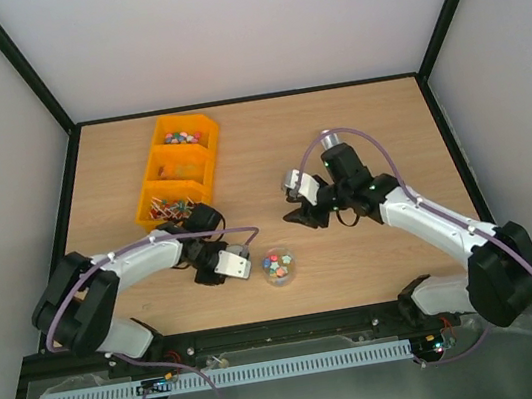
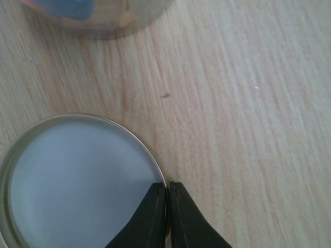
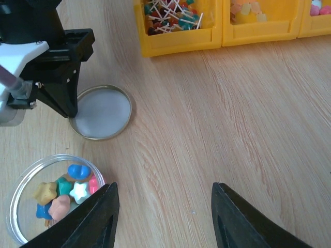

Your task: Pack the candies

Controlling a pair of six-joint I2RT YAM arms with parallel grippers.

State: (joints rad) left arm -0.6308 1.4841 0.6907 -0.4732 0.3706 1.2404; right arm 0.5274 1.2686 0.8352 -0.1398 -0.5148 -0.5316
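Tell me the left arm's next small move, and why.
Probably lift the lid and carry it over the jar: the left gripper looks pinched on the lid's rim, and the jar beside it sits open with candies inside.

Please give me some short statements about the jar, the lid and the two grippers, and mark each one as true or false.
1. The jar holds candies and has no lid on it. True.
2. The lid lies inside the yellow bin. False: it lies on the table, beside the jar.
3. The right gripper is open and holds nothing. True.
4. The left gripper is wide open above the jar. False: its fingers are closed on the lid's rim.
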